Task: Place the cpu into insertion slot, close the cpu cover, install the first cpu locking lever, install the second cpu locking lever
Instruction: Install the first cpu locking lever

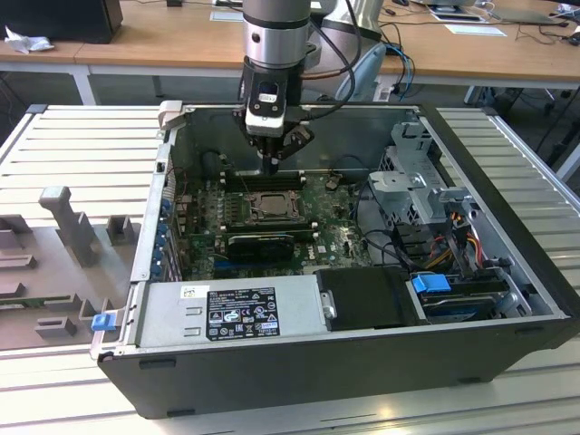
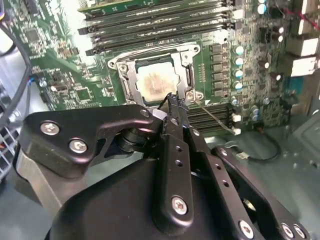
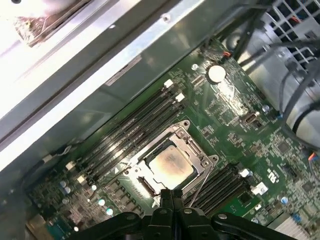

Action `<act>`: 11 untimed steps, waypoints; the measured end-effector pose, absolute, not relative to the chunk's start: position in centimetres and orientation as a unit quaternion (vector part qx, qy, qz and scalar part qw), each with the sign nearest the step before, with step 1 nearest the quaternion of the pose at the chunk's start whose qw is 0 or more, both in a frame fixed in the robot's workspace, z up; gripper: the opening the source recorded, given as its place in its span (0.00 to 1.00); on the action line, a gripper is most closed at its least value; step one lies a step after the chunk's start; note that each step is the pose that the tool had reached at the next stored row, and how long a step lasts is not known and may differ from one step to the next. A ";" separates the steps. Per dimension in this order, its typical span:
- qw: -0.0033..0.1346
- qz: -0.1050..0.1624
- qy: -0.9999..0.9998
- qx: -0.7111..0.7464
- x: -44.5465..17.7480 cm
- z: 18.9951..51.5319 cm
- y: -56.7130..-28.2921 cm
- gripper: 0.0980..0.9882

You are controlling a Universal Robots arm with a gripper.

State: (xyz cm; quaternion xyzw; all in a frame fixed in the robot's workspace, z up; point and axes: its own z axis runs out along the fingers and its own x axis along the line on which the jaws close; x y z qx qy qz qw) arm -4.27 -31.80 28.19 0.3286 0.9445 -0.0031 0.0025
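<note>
Second wrist view: pincer [image 2: 172, 100] fully closed beside cpu cover [image 2: 131, 82].

Case [image 1: 344, 372] on surface [image 1: 82, 136]. Board [image 1: 340, 231] in case. Cpu [image 2: 154, 82] in insertion slot [image 1: 269, 204], cover [image 2: 129, 85] over cpu. Memory slots [image 2: 155, 22] flank insertion slot on two sides. Gripper [image 2: 172, 100] over insertion slot edge, beside lever [image 2: 215, 118]. Drive cage [image 1: 417, 177] at exterior view's right.

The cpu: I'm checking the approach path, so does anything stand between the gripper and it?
Only the rim of the cpu cover. The cpu lies seated, its top bare through the cover's window, and the gripper hangs at the frame's edge.
</note>
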 end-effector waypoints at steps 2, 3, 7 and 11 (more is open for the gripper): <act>0.003 -0.004 0.954 0.301 -4.3 28.2 -31.8 0.01; 0.003 -0.004 0.956 0.293 -4.3 28.2 -31.8 0.01; 0.003 -0.004 0.971 0.239 -4.3 28.2 -31.8 0.01; 0.004 -0.005 0.981 0.195 -4.3 28.2 -31.8 0.01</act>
